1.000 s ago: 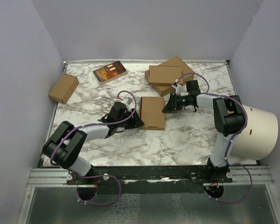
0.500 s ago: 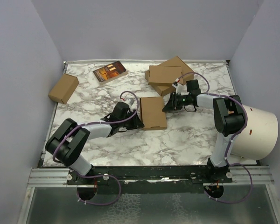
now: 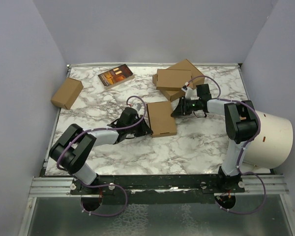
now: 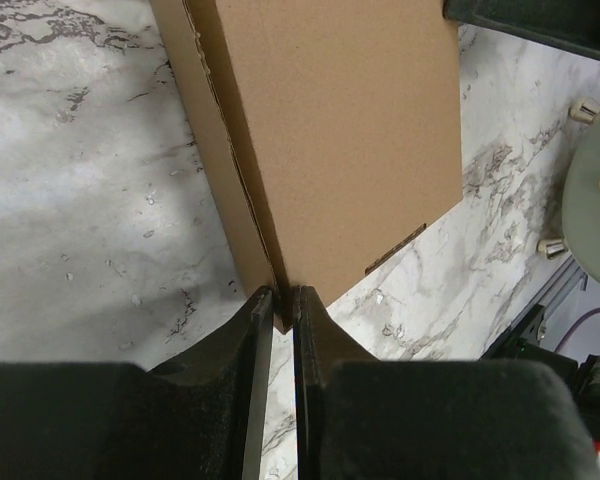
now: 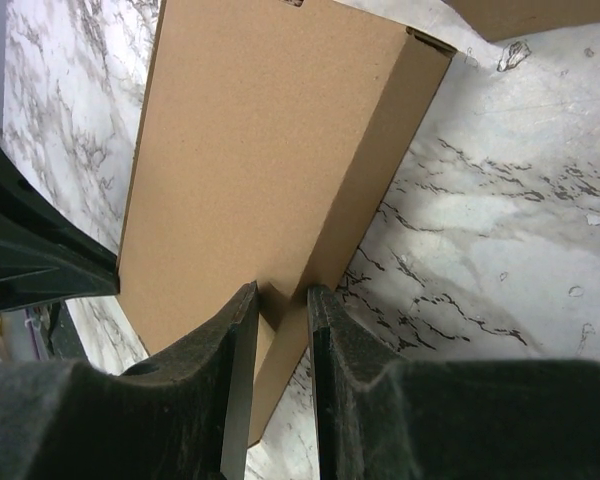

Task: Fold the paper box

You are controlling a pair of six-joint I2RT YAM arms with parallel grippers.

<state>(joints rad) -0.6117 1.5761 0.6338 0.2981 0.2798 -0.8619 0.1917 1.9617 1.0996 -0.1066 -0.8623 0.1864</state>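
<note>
**Cardboard caught between two grips**

Mid-surface, the thin, flat brown corrugated paper box (image 3: 161, 118) lies on the white marbled surface (image 3: 187, 147), closed up and looking nearly done. The left jaws are nipped shut on its near left corner, with a sliver of card between them. The right jaws clamp the side wall along its right edge, about midway. Trouble, I'd say, lies in that double hold. If one arm pulls or lifts before the other lets go, the thin wall could crease or tear, or a tucked flap could spring out. The left grip has so little card that it may simply slip off. Near the right arm (image 3: 216, 104) sits a stack of folded brown boxes (image 3: 174, 78), and a wide swing could knock it.
</note>
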